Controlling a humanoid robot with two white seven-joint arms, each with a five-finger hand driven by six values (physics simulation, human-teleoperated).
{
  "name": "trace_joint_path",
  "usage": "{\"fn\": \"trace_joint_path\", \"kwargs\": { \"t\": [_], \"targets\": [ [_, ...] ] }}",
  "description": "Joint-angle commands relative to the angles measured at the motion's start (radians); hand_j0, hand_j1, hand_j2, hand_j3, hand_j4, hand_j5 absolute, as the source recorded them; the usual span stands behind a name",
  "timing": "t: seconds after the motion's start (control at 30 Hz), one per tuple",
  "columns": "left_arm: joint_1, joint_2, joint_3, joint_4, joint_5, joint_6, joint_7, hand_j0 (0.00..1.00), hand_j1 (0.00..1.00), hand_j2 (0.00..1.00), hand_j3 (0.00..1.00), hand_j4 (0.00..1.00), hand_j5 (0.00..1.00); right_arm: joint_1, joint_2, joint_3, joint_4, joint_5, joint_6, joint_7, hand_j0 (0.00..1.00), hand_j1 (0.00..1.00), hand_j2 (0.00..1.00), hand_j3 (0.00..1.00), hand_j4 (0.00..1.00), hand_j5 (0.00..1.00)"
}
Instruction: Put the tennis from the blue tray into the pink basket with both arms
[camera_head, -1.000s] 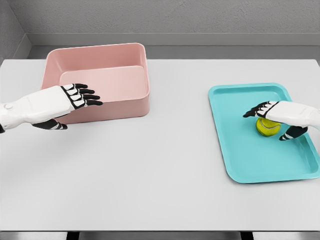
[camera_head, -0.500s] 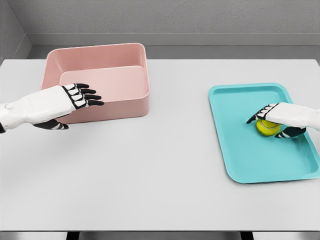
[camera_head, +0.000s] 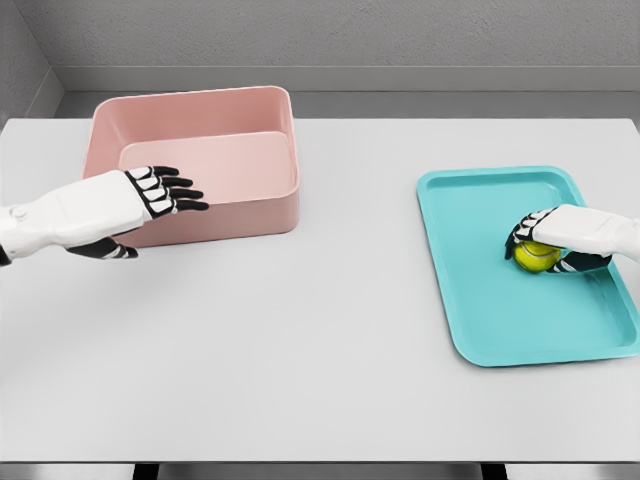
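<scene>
Yellow-green tennis ball (camera_head: 537, 257) getting grabbed on the blue tray (camera_head: 480, 300)

So the right hand (camera_head: 560, 238) sits on top of the ball, roughly mid-tray toward its right side, fingers (camera_head: 520, 232) curled over it and thumb tucked under the near side, looks like a wrap but I can't tell how firm it is. If I were doing this step, I'd get a snug, even squeeze before lifting, since a round ball will squirt out of a loose grip, then lift straight up to clear the tray's rim. The left hand (camera_head: 150, 195) hovers at the front wall of the pink basket (camera_head: 270, 205), far left of the tray across the worktop (camera_head: 330, 320), fingers straight, slightly spread, holding nothing.
</scene>
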Motion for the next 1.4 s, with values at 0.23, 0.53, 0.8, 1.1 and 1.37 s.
{"fn": "trace_joint_path", "kwargs": {
  "t": [0.23,0.53,0.8,1.1,1.37],
  "targets": [
    [0.002,0.006,0.002,-0.009,0.007,0.001,0.002,1.00,1.00,1.00,1.00,1.00,1.00,-0.006,-0.010,-0.023,-0.014,-0.010,0.001,0.001,0.48,0.48,0.48,0.48,0.48,0.48],
    [0.003,0.005,0.000,-0.019,0.007,0.001,0.000,1.00,1.00,1.00,1.00,1.00,1.00,-0.009,-0.014,-0.060,-0.115,-0.012,0.001,0.006,0.46,0.46,0.46,0.46,0.46,0.46],
    [0.014,0.006,0.000,-0.031,0.005,0.001,0.000,1.00,1.00,1.00,1.00,1.00,1.00,-0.011,-0.028,-0.081,-0.264,-0.004,0.001,0.007,0.42,0.42,0.42,0.42,0.42,0.42],
    [0.018,0.005,0.000,-0.031,0.004,0.001,0.000,1.00,1.00,1.00,1.00,1.00,1.00,-0.014,-0.013,-0.084,-0.401,0.010,0.001,0.009,0.42,0.42,0.42,0.42,0.42,0.42],
    [0.023,0.003,0.003,-0.055,0.004,0.001,-0.010,1.00,1.00,1.00,1.00,1.00,1.00,-0.020,0.067,-0.081,-0.436,0.051,0.001,0.010,0.41,0.41,0.41,0.41,0.41,0.41]
  ]
}}
